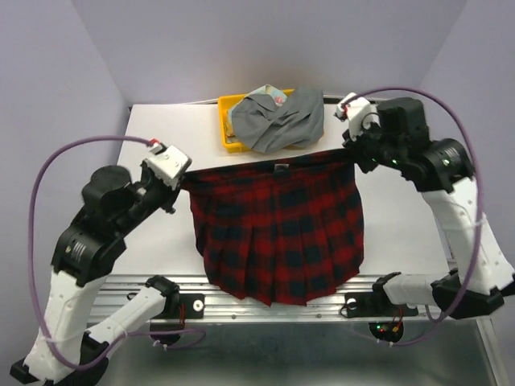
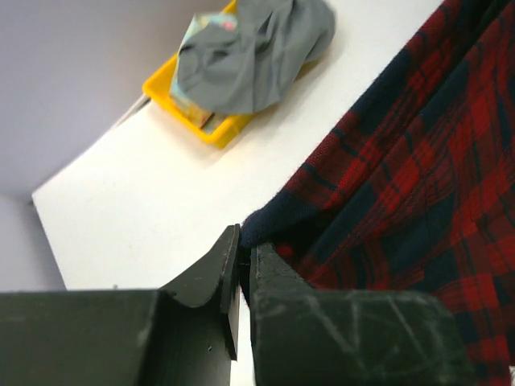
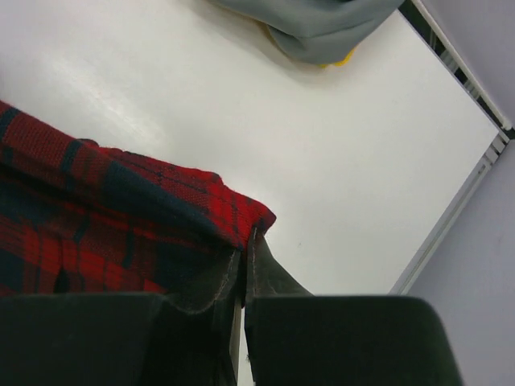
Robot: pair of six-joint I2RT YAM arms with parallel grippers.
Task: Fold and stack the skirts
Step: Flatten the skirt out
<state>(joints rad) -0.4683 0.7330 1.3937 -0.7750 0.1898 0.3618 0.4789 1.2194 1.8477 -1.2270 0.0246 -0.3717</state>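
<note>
Above the white surface [image 1: 157, 241], the plaid skirt [image 1: 278, 233] is stretched wide: the left gripper [image 2: 244, 261] and right gripper [image 3: 245, 245] each pinch a waistband corner, probably to spread it flat for folding. The grey skirt [image 1: 278, 122] lies heaped on the yellow tray [image 1: 227, 104].

Bright, even light, soft shadows; the left claw [image 2: 245, 261] looms slightly blurred.
</note>
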